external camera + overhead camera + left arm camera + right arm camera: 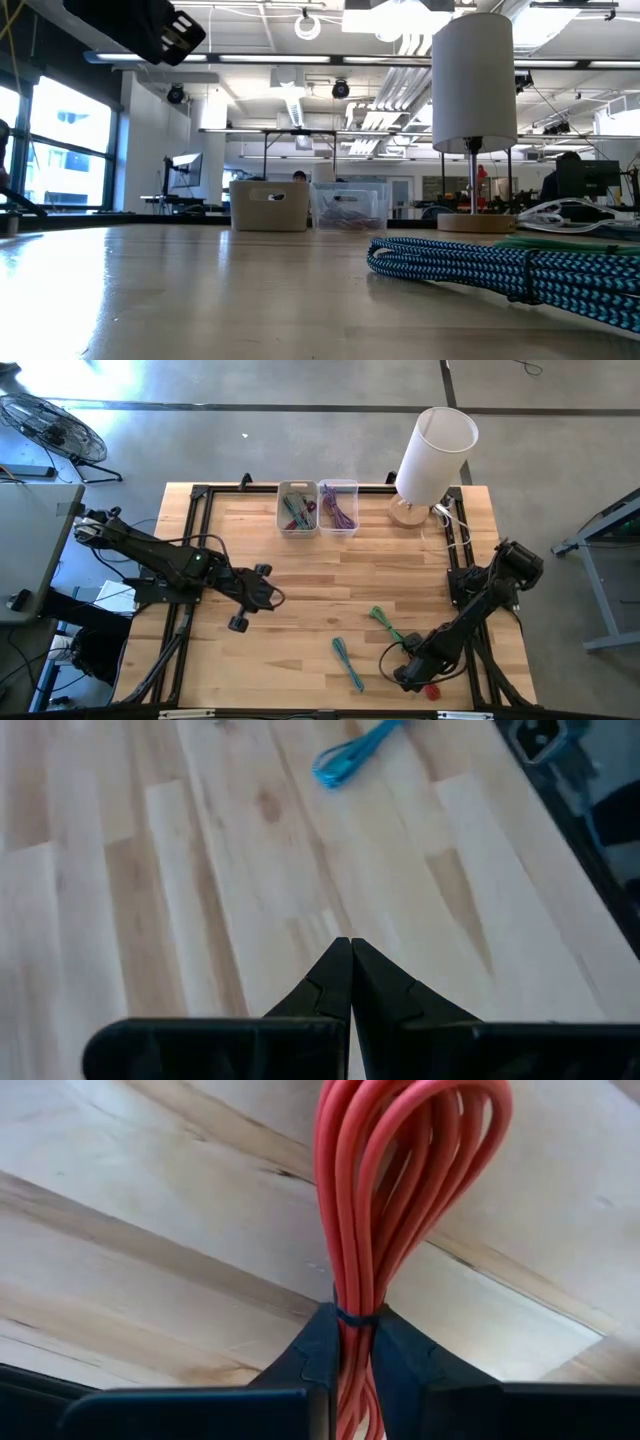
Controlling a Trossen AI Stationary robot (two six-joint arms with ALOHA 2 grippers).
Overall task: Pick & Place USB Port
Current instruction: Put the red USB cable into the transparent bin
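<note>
A red USB cable bundle [400, 1180], coiled in long loops and tied with a thin dark band, is at the table's near right; in the high view only a bit of this red cable [432, 691] shows beside my right gripper [415, 678], which is shut on it. A blue cable bundle [348, 663] and a green one [385, 622] lie flat on the wood nearby. My left gripper [350, 945] is shut with nothing in it, above the table's left middle [240, 622]. My right gripper pinches the red bundle between its two fingers [318, 1355] at the tied waist, right at the dark band [356, 1318]. The fingers come steeply from above. The loop end [420, 1120] fans out past the fingertips over the wood; whether it is lifted I cannot tell.
Two small bins [297, 508] [338, 507] with cables stand at the far edge, next to a white lamp [432, 460] on a wooden base. A black frame [200, 495] runs along the table's edges. In the low view the blue cable [500, 265] lies close to the camera.
</note>
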